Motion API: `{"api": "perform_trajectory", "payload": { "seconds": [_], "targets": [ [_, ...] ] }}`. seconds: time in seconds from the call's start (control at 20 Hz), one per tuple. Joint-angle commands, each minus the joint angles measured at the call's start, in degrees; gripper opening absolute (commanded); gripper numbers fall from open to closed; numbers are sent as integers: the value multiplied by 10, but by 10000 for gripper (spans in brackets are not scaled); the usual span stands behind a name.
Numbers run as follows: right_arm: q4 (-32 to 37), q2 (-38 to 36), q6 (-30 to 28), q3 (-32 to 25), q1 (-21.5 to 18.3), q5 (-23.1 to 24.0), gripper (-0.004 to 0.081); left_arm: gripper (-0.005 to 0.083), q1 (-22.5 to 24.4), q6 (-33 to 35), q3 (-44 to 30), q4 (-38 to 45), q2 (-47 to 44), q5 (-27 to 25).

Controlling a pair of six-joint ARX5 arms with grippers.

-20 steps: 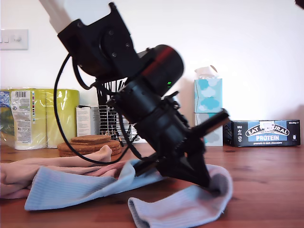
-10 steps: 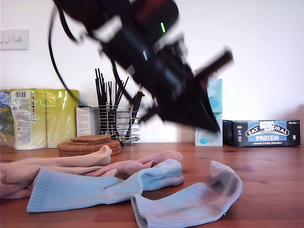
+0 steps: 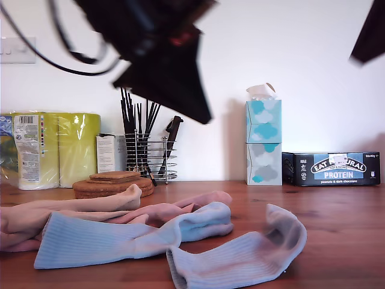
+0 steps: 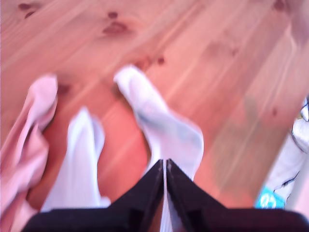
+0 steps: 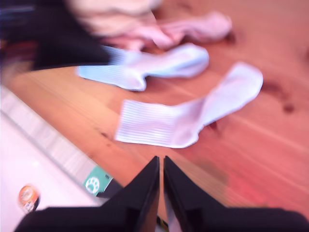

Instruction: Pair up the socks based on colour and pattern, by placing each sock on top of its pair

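Black and empty, my first hand [image 4: 164, 166] has its jaws pressed together with nothing between them, raised clear of the worktop [image 4: 231, 63] above the two light blue socks. My second hand [image 5: 161, 164] is likewise closed on nothing and held well above the same worktop, touching no sock.

In the exterior view a blurred dark arm [image 3: 162, 66] hangs high over the scene; I cannot tell from this view which arm it is.

The nearer blue sock [image 3: 240, 256] lies flat at the front of the worktop, its toe end curled up. The second blue sock [image 3: 120, 238] lies just beside it towards the exterior view's left, the two lying apart with bare worktop between them rather than stacked. Behind them a pink sock [image 3: 186, 208] and a beige sock [image 3: 78, 205] lie in a loose heap.

Assessment: no pair is properly stacked. The blue pair is close but needs one laid on the other; the pink and beige socks are unsorted. Most of the task is outstanding.
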Motion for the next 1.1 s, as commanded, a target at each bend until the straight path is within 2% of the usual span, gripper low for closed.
{"api": "perform_trajectory", "payload": {
  "seconds": [0.0,0.15,0.3,0.35,0.45,0.5,0.75,1.05],
  "targets": [
    [28,20,20,-7,-2,20,-13,-21,-1,14,-43,-5,-45,-1],
    [54,94,55,-7,-1,43,-4,-21,4,16,-115,-39,-154,-2],
    [90,181,72,-7,1,60,65,-21,10,0,-148,-89,-265,-31],
    [110,208,84,-7,3,58,152,-21,10,-10,-149,-103,-295,-39],
    [148,260,93,-5,10,59,435,-21,10,-15,-149,-118,-340,-45],
    [158,285,95,2,12,58,517,-21,10,-15,-149,-123,-354,-49],
    [182,395,106,64,17,77,535,-21,10,-15,-149,-144,-368,-61],
    [156,484,91,128,17,113,527,-21,10,-15,-149,-148,-364,-62]
  ]
}}
